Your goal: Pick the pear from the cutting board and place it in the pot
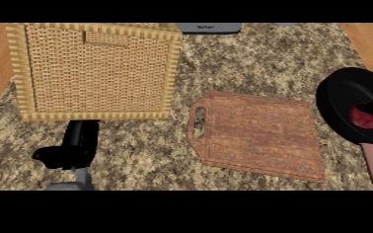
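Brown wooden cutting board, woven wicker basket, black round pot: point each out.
Brown wooden cutting board [262, 135], head view, bare middle.
Woven wicker basket [94, 71], head view, woven middle.
Black round pot [329, 98], head view, left rim.

The board [262, 135], reddish-brown wood, lies flat on the bench [277, 59] at 4 o'clock of centre, slightly skewed, its handle slot [198, 121] toward 9 o'clock. The round black pot [339, 98] sits at the board's 3 o'clock, cut off by the edge. Something red [362, 116] lies inside it, and I cannot tell whether it is the pear.
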Tool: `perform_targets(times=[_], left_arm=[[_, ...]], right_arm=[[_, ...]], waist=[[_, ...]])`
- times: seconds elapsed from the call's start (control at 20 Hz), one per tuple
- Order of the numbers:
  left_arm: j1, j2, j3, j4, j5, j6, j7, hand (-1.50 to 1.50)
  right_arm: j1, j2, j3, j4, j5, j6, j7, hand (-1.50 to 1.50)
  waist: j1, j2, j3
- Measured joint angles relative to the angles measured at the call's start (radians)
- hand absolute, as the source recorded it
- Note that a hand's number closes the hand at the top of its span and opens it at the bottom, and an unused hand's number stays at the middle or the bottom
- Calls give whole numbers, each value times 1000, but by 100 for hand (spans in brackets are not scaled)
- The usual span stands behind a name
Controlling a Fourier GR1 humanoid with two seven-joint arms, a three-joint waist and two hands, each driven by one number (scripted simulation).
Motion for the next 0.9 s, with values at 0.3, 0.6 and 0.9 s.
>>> perform_targets(times=[0.3,0.6,0.9], left_arm=[[17,-3,-2,-2,2,-1,-6,0],[25,-7,0,9,0,-3,-31,0],[4,-7,-6,-10,-12,6,22,0]], right_arm=[[-31,55,-146,-64,-198,-160,-187,-150],[-17,55,-295,-82,-407,-203,-330,-150],[57,-12,-390,-46,-563,-171,-460,-150]], waist=[[-7,-4,1],[-9,-4,1],[-7,-2,-1]])
